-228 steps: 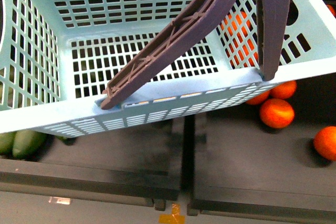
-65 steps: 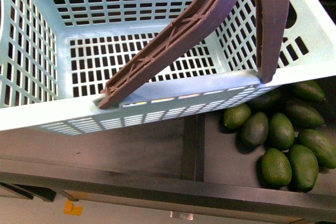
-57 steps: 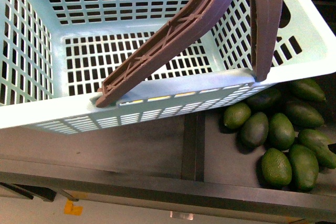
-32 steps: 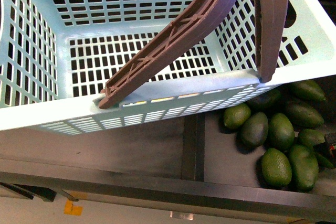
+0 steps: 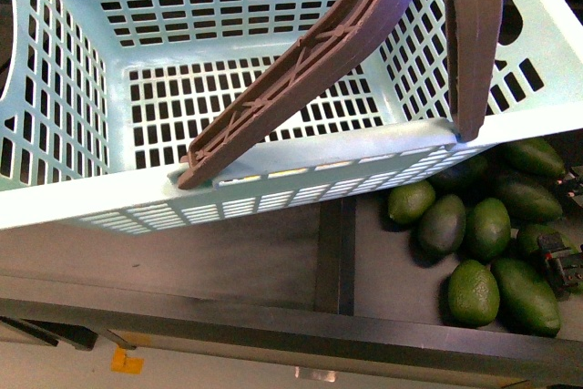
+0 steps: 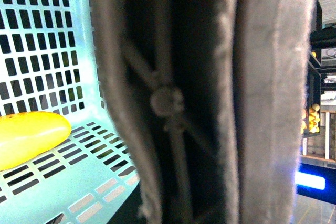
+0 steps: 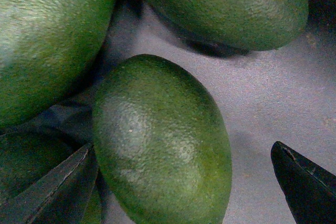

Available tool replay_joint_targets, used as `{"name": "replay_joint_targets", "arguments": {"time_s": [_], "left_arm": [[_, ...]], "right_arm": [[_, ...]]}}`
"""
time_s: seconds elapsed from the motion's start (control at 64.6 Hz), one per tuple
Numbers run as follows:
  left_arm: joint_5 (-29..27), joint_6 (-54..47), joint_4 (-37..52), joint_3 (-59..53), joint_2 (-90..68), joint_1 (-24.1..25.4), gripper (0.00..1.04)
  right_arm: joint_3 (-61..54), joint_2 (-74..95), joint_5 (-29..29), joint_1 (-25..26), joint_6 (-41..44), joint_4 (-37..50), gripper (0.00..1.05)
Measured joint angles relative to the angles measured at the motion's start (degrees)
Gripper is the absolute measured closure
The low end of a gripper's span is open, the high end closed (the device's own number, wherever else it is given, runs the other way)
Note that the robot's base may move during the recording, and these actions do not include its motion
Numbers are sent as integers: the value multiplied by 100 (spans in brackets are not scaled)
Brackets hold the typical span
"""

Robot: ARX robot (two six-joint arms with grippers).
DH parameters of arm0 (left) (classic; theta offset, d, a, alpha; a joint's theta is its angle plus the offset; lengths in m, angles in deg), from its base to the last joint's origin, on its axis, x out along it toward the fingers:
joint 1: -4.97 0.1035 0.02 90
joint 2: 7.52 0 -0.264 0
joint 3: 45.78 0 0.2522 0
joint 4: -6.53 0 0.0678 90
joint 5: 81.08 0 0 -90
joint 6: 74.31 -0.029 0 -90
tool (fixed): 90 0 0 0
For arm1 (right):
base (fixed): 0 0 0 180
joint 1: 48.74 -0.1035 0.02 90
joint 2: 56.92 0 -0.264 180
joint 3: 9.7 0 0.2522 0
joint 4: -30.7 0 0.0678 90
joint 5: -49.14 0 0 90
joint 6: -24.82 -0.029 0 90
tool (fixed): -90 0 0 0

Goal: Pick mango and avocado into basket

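"What had shifted?"

"The black right claw [image 5: 559, 262] had come further in from the 3 o'clock edge of the front view. It was over the heap of dark green avocados [image 5: 473, 292] lying at 4 o'clock from the light turquoise slotted plastic basket [image 5: 273, 190]."

"Its fingers?"

"Apart. In the right wrist view the two dark fingertips [image 7: 304, 182] stood either side of one dark green egg-shaped avocado [image 7: 163, 140]. Its skin was dull and finely pebbled, and it lay on the grey tray floor [image 7: 273, 93]. Whether they touched it I could not tell."

"And the mango?"

"The bright yellow, smooth oval mango [image 6: 29, 137] lay on the basket's lattice floor, beside the brown ribbed plastic handle [image 6: 173, 103] that filled the left wrist view."

"The left claw?"

"None of it showed, so I could not tell its state."
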Motion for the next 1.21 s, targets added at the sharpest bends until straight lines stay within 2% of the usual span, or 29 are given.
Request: {"name": "replay_joint_targets", "arguments": {"time_s": [0.959,1.207], "left_arm": [[-17,-2,0,0,0,0,91],[-15,-2,0,0,0,0,91]], "right_arm": [[883,603,243,-348,-400,-120,9],[914,614,273,-348,-398,-151,38]]}}
